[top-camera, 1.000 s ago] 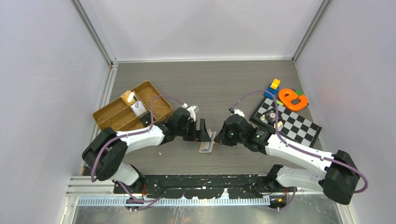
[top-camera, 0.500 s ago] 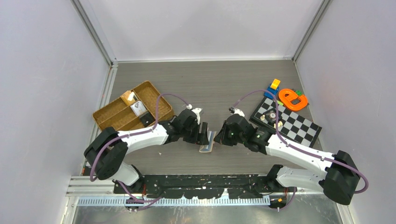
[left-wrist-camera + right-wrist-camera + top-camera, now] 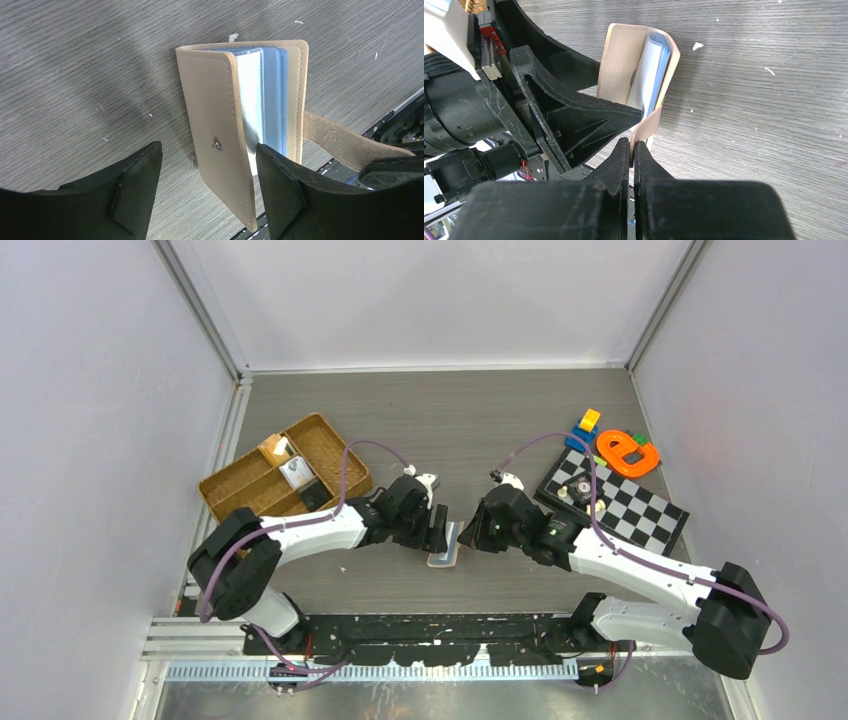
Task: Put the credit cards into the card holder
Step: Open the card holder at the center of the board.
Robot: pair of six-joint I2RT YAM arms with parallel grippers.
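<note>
Woodgrain table [image 3: 450, 420], leathery card holder [image 3: 215, 130]

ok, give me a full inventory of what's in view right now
card holder: one, peach-beige, part open, table centre; pale blue and white leaves inside, cards not told apart from pockets
wicker tray: one, brown, left side
small items: three, white, pale and black, in the tray's compartments
checkerboard: one, black and white, right side
small pieces: two, colour unclear, on the checkerboard
letter-shaped toy: one, orange, behind the checkerboard
blocks: two, blue and yellow, beside the orange toy; green bit next to it
table: one, grey wood grain
left gripper: one, black, open, jaws either side of the holder's front cover
right gripper: one, black, shut on the holder's strap tab
</note>
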